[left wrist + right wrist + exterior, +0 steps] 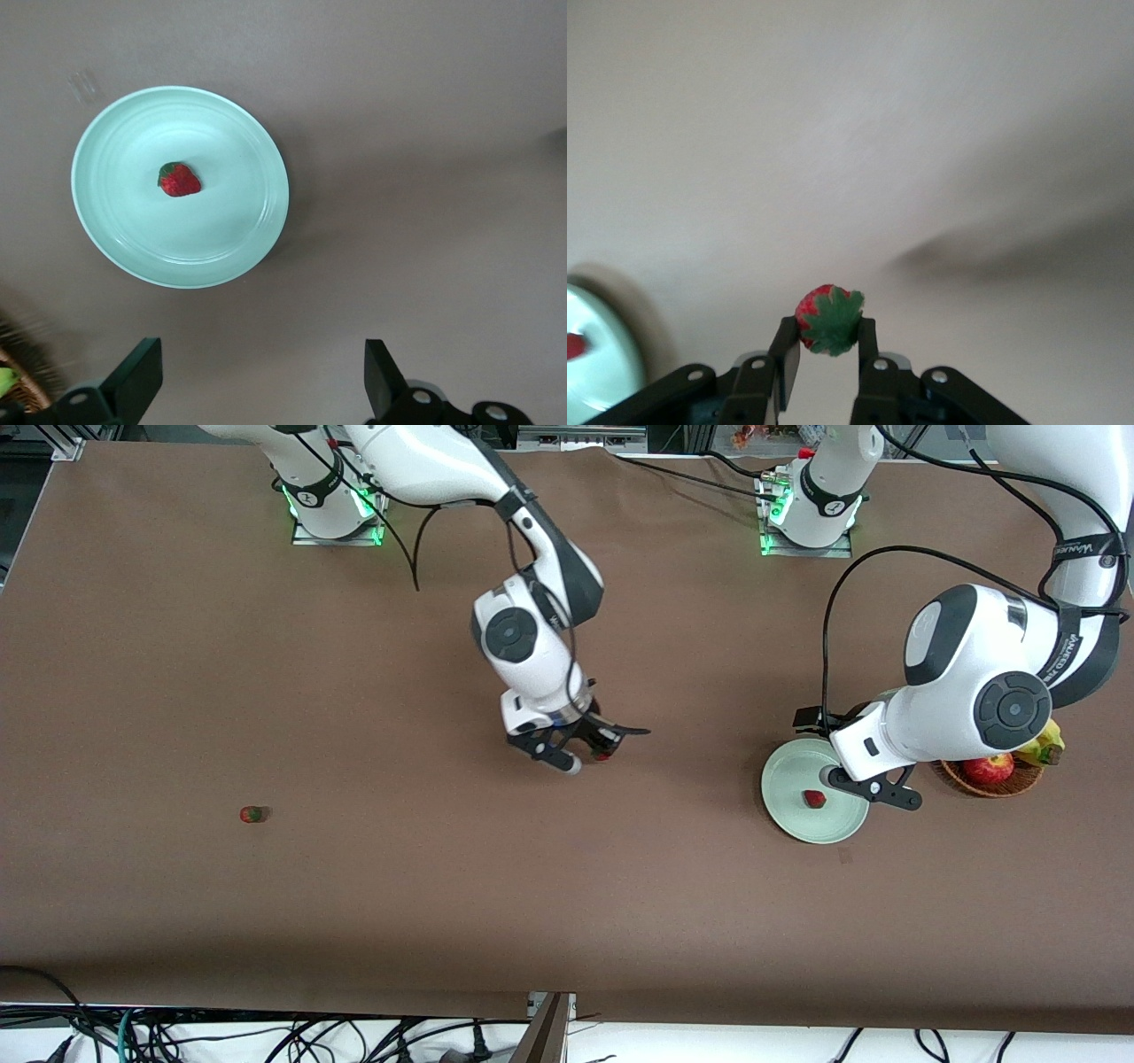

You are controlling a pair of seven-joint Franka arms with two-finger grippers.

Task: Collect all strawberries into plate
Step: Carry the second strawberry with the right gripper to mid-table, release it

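Item: strawberry transfer, carry stage.

Right gripper [592, 755]: fingers closed on a strawberry [828, 320], pinched at its sides with the green top facing the wrist camera. It hangs over the bare middle of the surface [443, 886], between the two arms' ends, with the plate well apart toward the left arm's end.

Advice for the step: keep the pinch steady while travelling, since the berry is small and round and could likely slip. Bring it over the bare part of the plate [784, 779], lower close to the dish before releasing so it does not roll off the shallow rim, and stay clear of the left arm parked there.

Right arm pose: reaching out from its base, wrist bent down, fingers angled toward the surface.

Left gripper [873, 786]: fingers spread wide, holding nothing, waiting over the plate's edge nearest the basket [1010, 784].

Stock: one strawberry [814, 799] in the plate; one loose strawberry [252, 814] on the surface toward the right arm's end.
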